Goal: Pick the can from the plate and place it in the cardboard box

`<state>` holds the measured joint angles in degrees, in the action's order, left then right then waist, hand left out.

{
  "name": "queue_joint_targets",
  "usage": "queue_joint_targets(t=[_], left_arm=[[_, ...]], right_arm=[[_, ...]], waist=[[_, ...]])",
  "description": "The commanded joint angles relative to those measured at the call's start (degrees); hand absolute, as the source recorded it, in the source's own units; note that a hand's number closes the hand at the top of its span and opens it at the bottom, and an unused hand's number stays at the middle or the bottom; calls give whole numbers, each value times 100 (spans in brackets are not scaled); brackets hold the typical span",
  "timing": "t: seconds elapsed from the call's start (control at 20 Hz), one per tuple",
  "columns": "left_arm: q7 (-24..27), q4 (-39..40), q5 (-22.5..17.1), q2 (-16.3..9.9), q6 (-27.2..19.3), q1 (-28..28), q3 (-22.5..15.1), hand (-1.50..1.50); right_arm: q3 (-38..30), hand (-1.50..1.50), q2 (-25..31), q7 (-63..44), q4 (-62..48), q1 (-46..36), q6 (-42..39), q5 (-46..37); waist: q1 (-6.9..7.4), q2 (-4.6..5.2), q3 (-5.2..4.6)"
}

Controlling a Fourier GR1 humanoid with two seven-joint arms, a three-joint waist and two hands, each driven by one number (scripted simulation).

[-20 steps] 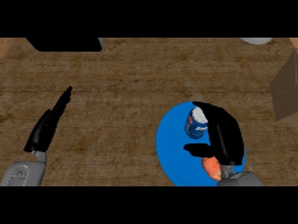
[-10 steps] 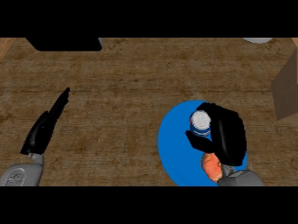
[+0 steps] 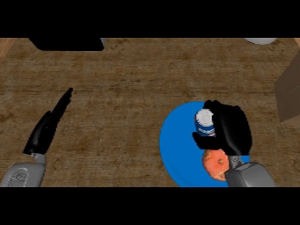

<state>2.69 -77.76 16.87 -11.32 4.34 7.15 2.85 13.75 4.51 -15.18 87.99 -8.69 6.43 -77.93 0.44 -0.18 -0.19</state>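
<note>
While the right hand [image 3: 233,127] curls round the can [image 3: 205,123] on the blue plate [image 3: 178,149], lifting and carrying to the cardboard box [image 3: 298,90] remain.

Blue-white can [image 3: 205,123] upright on blue plate [image 3: 178,149]; cardboard box [image 3: 298,90] far right.

No text, brand or number can be read; the small blue-and-white metal can [image 3: 205,123] carries a pale band, too blurred to read.

One head view looks steeply down onto the counter [image 3: 133,88].
</note>
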Motion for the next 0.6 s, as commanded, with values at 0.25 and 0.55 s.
queue_joint_targets(t=[0.25,0.55], left_arm=[[28,208,30,101,-76,142,60,0],[61,-163,-67,-113,127,-236,137,0]], right_arm=[[-367,150,336,-599,1129,-990,-2577,119],[-652,150,473,-1400,2597,-1344,-3546,-143]], waist=[[-60,10,16],[-65,-18,14]])
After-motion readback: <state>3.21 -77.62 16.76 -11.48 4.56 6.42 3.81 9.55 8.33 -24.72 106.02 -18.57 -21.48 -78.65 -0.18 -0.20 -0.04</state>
